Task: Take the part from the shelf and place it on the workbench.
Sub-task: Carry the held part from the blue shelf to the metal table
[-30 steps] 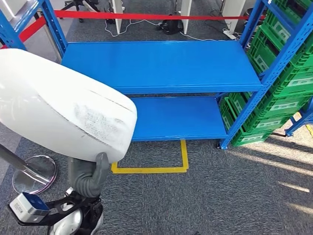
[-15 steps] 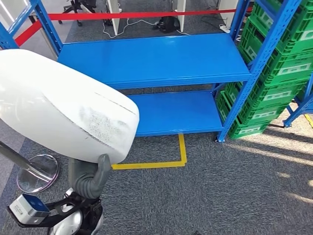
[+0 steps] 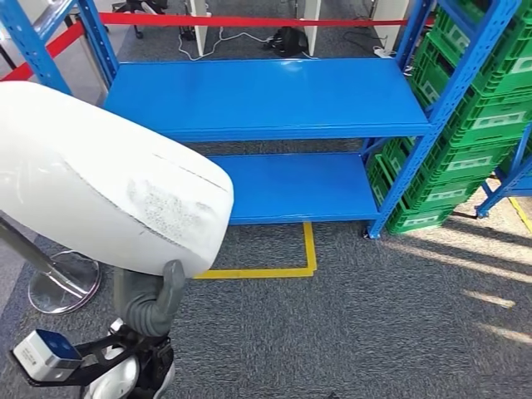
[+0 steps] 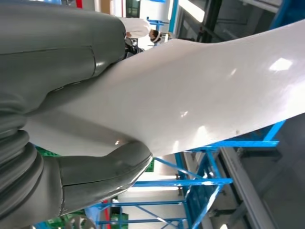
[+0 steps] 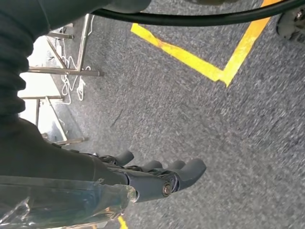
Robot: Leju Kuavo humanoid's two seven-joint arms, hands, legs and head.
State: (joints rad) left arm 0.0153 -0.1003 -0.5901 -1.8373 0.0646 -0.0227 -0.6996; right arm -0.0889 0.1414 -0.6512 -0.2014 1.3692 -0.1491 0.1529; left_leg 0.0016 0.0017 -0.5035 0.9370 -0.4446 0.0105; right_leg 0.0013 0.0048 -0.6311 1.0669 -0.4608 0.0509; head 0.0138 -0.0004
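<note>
Left hand [image 3: 150,303] is gripping a large white part [image 3: 106,179] at lower left. Right hand [image 5: 158,176] is hanging with fingers loosely curled, holding nothing. Such a bulky part is probably at risk of slipping or clipping the blue shelf [image 3: 269,96].

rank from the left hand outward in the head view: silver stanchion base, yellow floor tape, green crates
From the left hand, holding the white part:
1. Silver stanchion base, on the floor just to its left.
2. Yellow floor tape, ahead and right, below the shelf.
3. Green crates, far right.
</note>
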